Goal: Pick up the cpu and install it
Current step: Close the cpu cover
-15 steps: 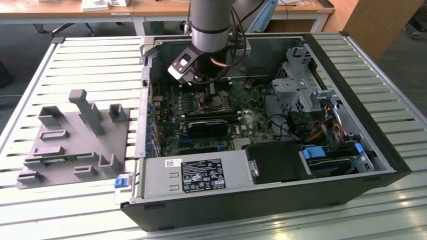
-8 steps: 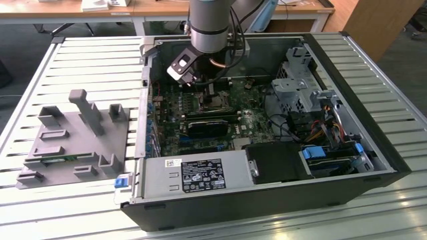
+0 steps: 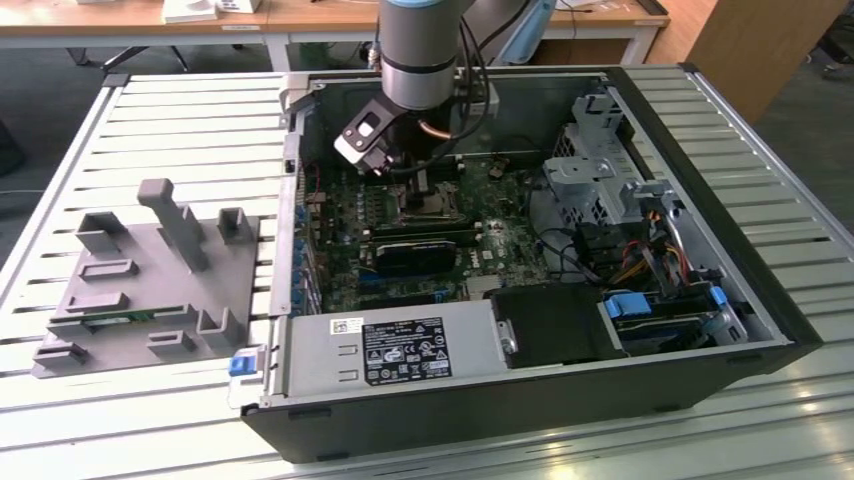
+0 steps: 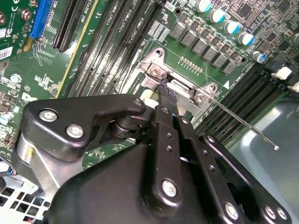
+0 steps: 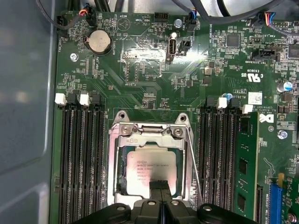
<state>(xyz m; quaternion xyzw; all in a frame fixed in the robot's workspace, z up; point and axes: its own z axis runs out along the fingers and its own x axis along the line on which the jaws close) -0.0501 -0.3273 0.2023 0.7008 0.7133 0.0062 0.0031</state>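
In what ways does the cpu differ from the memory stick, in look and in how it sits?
The cpu is square with a pale silver top; the memory stick is long, narrow and green with black chips. The cpu lies flat inside the metal socket frame; the memory stick is plugged in beside that frame. The gripper, shut, is at the cpu's edge; nothing is at the memory stick. Both are on the motherboard.

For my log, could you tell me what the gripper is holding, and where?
Cannot tell: the gripper meets the edge of the chip, which lies in the socket.
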